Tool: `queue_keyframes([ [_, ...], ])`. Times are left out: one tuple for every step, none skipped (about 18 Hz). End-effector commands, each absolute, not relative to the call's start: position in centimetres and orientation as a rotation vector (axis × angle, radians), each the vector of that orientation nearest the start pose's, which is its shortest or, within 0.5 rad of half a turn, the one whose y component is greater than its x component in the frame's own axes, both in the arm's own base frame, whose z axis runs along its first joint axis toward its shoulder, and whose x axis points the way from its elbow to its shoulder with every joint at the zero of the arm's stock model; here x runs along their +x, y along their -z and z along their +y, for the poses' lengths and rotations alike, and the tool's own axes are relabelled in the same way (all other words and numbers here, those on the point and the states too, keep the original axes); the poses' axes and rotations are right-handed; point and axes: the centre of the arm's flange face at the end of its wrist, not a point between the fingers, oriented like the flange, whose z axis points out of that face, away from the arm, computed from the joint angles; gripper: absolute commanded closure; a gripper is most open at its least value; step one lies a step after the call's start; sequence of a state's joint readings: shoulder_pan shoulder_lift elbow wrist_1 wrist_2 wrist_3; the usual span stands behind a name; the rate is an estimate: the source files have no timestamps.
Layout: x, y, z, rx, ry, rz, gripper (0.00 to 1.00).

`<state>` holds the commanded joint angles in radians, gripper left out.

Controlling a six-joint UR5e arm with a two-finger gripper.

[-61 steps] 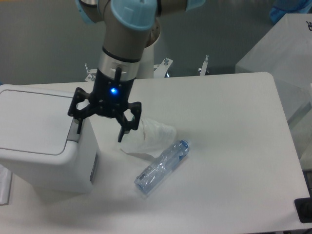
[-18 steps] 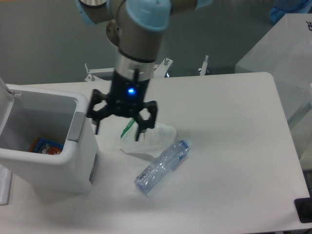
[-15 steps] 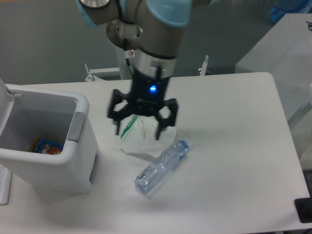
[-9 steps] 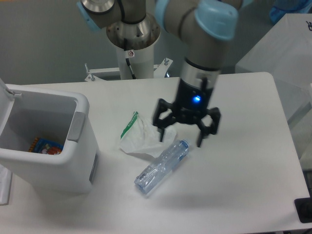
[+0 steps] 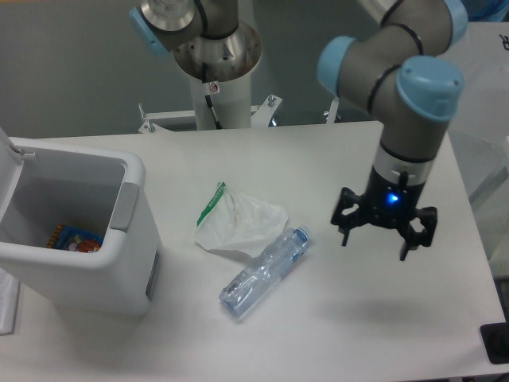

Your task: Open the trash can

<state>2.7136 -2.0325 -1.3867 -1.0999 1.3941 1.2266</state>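
One trash can (image 5: 75, 239) stands at the left edge of the counter (image 5: 358, 334) with its lid up, showing a colourful packet (image 5: 77, 239) on the bottom inside. Well to its right, the hand (image 5: 385, 231) hovers above bare counter with fingers spread and nothing between them. Between the two lie a crumpled white bag with a green edge (image 5: 237, 222) and a clear plastic bottle (image 5: 265, 271) on its side.

trash can (image 5: 119, 263): left side cut off by frame edge; we see only a sliver of raised lid (image 5: 9, 147).
item inside: colourful packet (image 5: 75, 239), partly hidden by front wall, print too small to read.
arm top: cropped at upper edge.
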Motion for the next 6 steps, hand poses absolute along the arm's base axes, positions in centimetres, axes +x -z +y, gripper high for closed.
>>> queue_keyframes([
  [-56.2, -35.2, 41.6, -2.933, -0.182, 0.217, 0.00],
  [-56.8, -34.8, 40.9, -2.961, -0.197, 0.262, 0.00],
  [-57.0, -34.7, 40.6, -2.973, -0.204, 0.303, 0.00],
  [-57.0, -34.4, 40.5, -2.976, -0.202, 0.333, 0.00],
  [-56.9, -34.4, 40.6, -2.975, -0.204, 0.344, 0.00],
  [-57.0, -34.3, 40.7, -2.975, -0.207, 0.344, 0.00],
])
